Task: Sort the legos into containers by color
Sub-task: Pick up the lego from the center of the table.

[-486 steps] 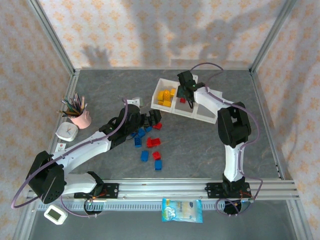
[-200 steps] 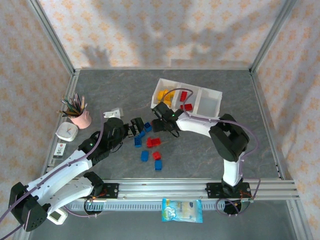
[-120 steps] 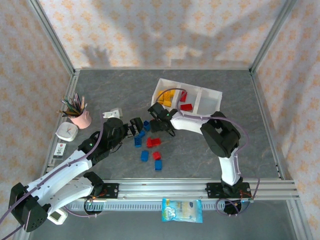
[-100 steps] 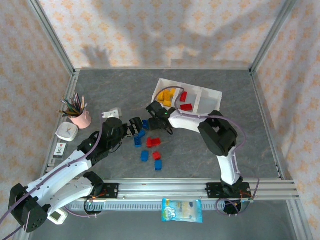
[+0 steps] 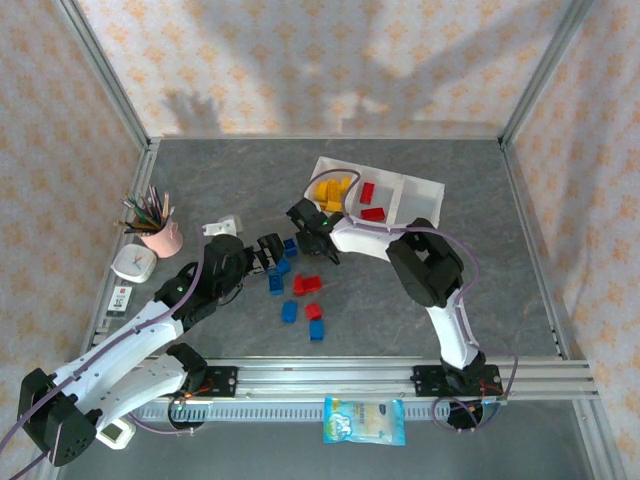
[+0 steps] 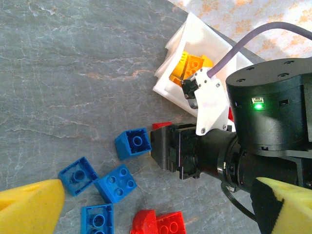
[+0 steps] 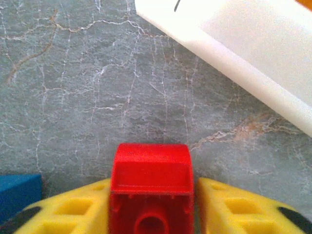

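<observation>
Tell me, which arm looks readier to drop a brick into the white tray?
Right. The right gripper pinches a red brick between its pads, near the tray. The left gripper hangs open above the blue bricks, holding nothing.

Matt grey stone-look worktop [image 7: 97,73], pale veins. Smooth plastic, slight gloss: red lego [image 7: 150,180], blue legos [image 6: 132,143]. White tray [image 7: 253,53]: smooth satin plastic. Yellow matt pads [image 7: 73,214] on right gripper [image 7: 151,214], moulded w/ pockets. On right arm [image 6: 273,112]: black matt plastic, glossy white cover [image 6: 209,105]. Brushed alu rails [image 5: 340,375]. Patterned walls [image 5: 300,60] matt; paper or cloth, can't tell.
</observation>
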{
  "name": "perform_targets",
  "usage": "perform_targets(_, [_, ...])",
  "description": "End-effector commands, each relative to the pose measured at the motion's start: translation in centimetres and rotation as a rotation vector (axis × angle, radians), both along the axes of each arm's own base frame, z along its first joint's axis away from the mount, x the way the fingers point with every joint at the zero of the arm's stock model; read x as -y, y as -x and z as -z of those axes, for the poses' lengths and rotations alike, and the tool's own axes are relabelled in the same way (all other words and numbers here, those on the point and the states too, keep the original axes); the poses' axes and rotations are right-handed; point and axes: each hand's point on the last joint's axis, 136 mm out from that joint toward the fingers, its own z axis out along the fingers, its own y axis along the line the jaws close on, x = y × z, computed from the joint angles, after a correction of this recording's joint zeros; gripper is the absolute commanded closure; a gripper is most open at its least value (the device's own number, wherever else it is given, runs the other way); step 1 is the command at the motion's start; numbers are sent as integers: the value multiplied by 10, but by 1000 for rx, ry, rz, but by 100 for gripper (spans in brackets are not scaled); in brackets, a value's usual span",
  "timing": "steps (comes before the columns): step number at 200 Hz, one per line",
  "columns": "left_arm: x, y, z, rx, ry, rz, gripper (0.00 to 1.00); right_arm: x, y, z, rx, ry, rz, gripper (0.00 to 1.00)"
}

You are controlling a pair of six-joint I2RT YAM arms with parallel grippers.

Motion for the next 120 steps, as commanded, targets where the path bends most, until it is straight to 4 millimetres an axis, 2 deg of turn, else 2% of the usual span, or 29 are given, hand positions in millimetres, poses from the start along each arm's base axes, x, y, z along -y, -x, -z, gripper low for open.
perform_targets(1, [-1,-1,-3,7,2,-4,1,-1,1,-5,4,-6,-10,63])
perform_targets(37, [6,-3,-6,2,6,29,1,10,10,-24,10,-36,18,69])
perform_targets(57, [11,-4,-7,0,16,52,1,23,14,-37,10,-65,57,70])
perform_targets(91, [25,-6,-8,-1,44,101,1,56,15,-62,19,-107,156,70])
perform_targets(120, [42,-9,-6,-4,61,150,1,89,1,-90,58,-146,257,71])
